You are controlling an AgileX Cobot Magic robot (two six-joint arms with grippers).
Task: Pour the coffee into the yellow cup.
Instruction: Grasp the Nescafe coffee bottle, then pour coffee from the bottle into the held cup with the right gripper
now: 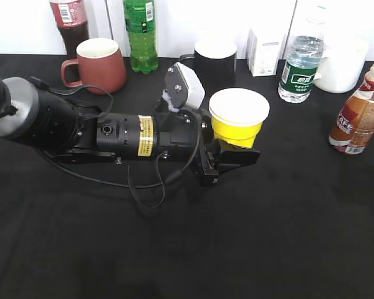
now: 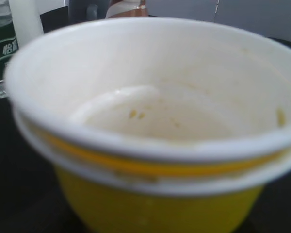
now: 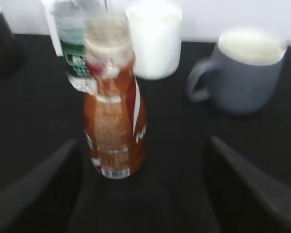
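Right wrist view shows you the coffee bottle [image 3: 114, 107] upright between the right gripper's [image 3: 145, 194] wide-spread fingers, untouched. It looks stiff, full and heavyish, so take it at the labelled middle. Your left gripper [image 1: 227, 159] is closed around the light, crushable yellow cup [image 1: 238, 118]. Blur hides whether the bottle's cap is on.

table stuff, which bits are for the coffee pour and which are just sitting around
For the job:
coffee bottle
yellow cup
left gripper

Just lying about:
maroon mug
black mug
green bottle
water bottle
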